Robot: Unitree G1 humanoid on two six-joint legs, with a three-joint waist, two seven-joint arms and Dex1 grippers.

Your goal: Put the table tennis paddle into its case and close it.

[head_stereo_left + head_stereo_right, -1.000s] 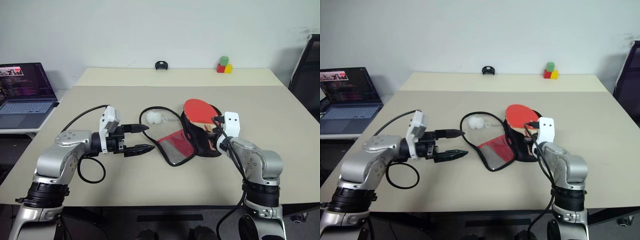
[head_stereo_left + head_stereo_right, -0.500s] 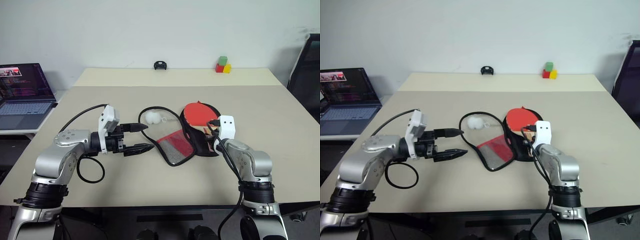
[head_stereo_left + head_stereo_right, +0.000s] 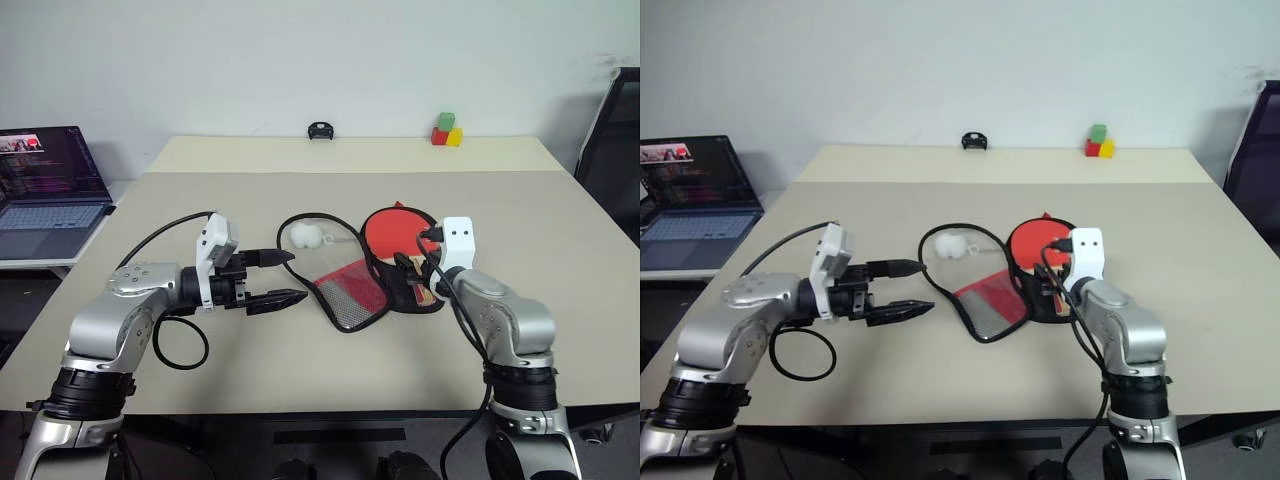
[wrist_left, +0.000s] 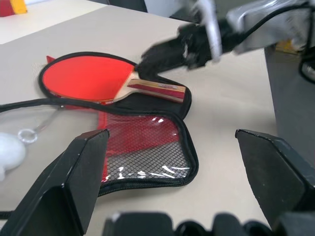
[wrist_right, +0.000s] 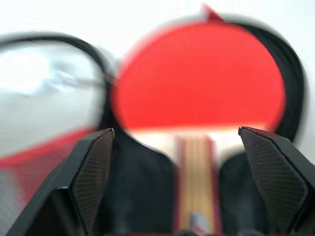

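The table tennis paddle point(image 3: 394, 229) lies flat on the black half of the open case point(image 3: 404, 296), red face up, with its wooden handle point(image 4: 157, 89) pointing toward me. The case's red mesh flap point(image 3: 350, 290) is folded out to the left on the table. My right gripper point(image 3: 412, 268) hovers just over the handle, open, its fingers point(image 5: 91, 172) spread wide on either side without touching it. My left gripper point(image 3: 298, 275) is open and empty left of the flap, pointing at it. A small white ball point(image 3: 305, 236) rests inside a black loop of zipper edging.
A laptop point(image 3: 50, 190) sits on a side table at the far left. Coloured blocks point(image 3: 447, 130) and a small black object point(image 3: 321, 130) stand at the back of the table. A black chair point(image 3: 612, 150) is at the right edge.
My right gripper has opened and lifted a little off the paddle handle. The paddle now lies flatter in the black half of the case. The left arm has stayed still.
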